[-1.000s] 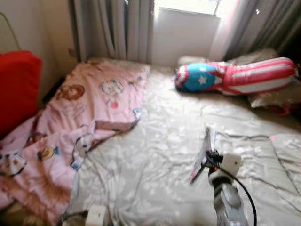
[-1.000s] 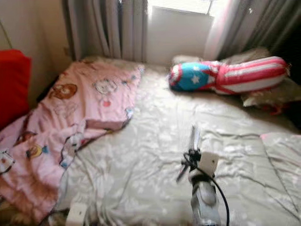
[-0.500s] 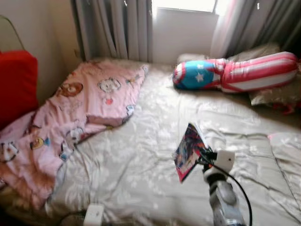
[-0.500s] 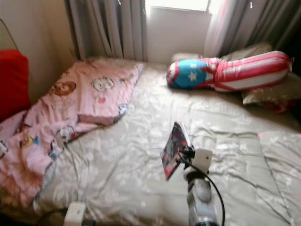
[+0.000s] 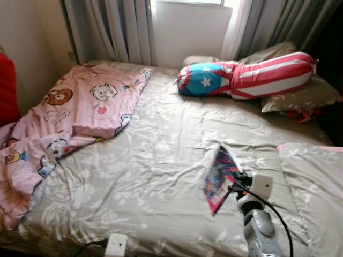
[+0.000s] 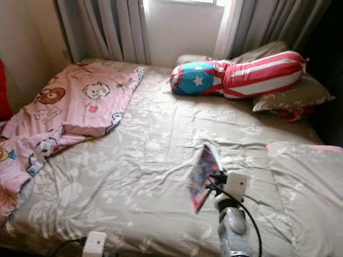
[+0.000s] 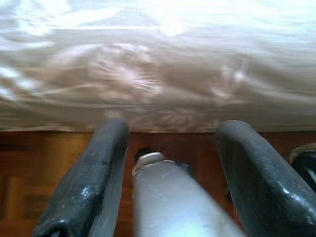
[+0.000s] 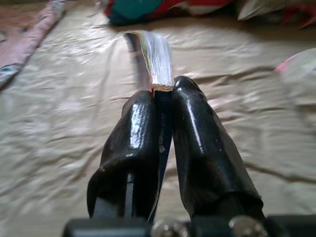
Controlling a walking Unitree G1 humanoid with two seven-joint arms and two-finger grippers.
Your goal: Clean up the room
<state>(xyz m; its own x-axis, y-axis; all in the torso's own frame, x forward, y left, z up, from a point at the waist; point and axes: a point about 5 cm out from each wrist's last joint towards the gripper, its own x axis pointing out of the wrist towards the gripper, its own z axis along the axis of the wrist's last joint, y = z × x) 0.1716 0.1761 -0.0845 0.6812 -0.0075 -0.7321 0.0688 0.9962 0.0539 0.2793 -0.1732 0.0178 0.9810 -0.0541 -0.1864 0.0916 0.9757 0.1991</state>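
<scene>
- holding a thin colourful book (image 5: 220,179) on edge, the right gripper (image 8: 163,96) had both black fingers (image 8: 136,143) pressed tight on it from either side, the rest of it sticking out past the tips.
- the book stood tilted above the grey floral bed sheet (image 5: 144,171), toward the robot's right side of the bed, near the foot.
- the left gripper (image 7: 173,143) hung low by the bed's edge, fingers spread apart with nothing between them, wooden floor (image 7: 29,173) below.
- a pink cartoon-print blanket (image 5: 64,118) lay rumpled on the robot's left side of the bed.
- a bolster pillow (image 5: 246,75) with a blue star end and red-and-white stripes lay across the head of the bed, resting against grey pillows (image 5: 303,93).
- grey curtains (image 5: 118,27) hung behind the bed under a bright window.
- the left gripper's white block (image 5: 116,245) showed at the near edge.
</scene>
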